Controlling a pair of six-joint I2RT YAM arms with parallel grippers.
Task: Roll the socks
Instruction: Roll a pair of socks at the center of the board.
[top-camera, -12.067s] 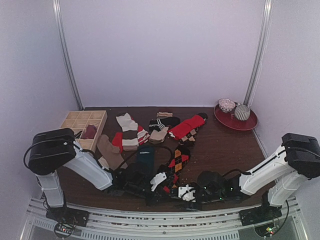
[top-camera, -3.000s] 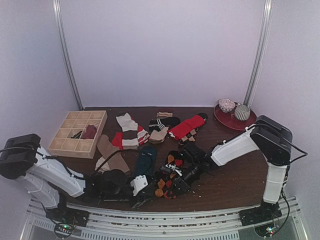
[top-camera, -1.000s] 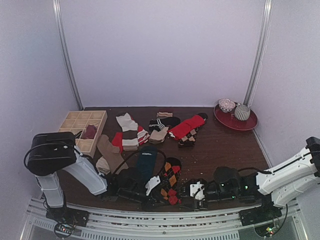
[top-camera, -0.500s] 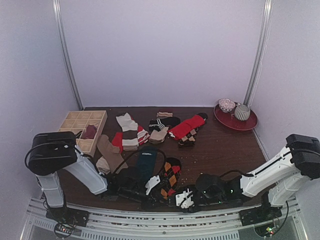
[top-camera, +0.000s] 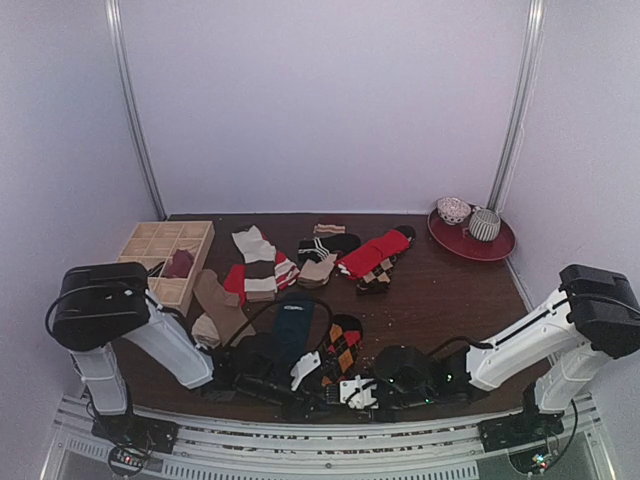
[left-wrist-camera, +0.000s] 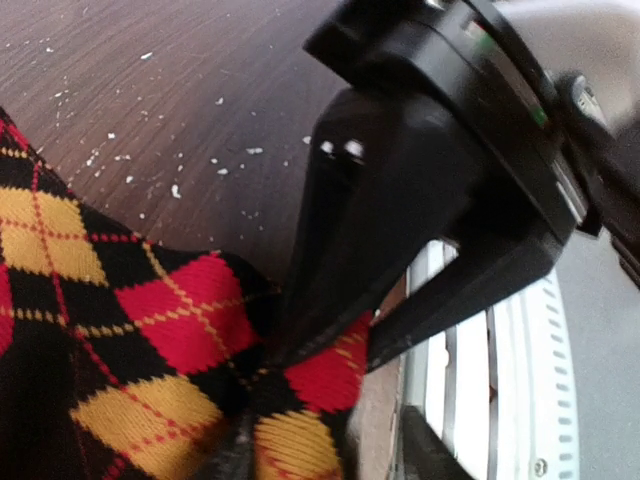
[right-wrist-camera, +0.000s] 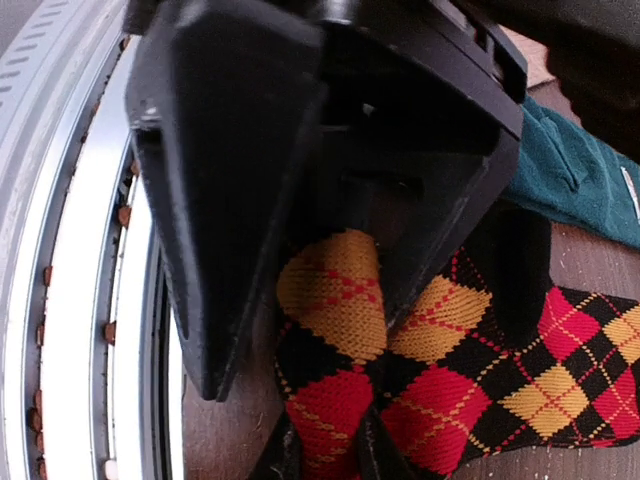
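Note:
The black argyle sock (top-camera: 341, 349) with red and orange diamonds lies at the near middle of the table, and the plain teal sock (top-camera: 293, 320) lies just left of it. My left gripper (top-camera: 305, 374) and right gripper (top-camera: 352, 391) meet at the argyle sock's near end. In the left wrist view the argyle sock (left-wrist-camera: 150, 340) fills the gap in my left gripper (left-wrist-camera: 320, 455), with the right gripper's black fingers (left-wrist-camera: 370, 230) pressing on it. In the right wrist view my right gripper (right-wrist-camera: 325, 450) is pinched on the argyle sock (right-wrist-camera: 340, 400), and the teal sock (right-wrist-camera: 575, 175) shows behind.
A wooden divided box (top-camera: 165, 258) holding a dark red sock stands at the back left. A red plate (top-camera: 472, 244) with two bowls stands at the back right. Several other socks (top-camera: 300, 255) lie across the back middle. A metal rail (top-camera: 300, 435) runs along the near edge.
My right gripper has slid left along the near edge to the argyle sock's end and closed on it. The left arm has hardly moved.

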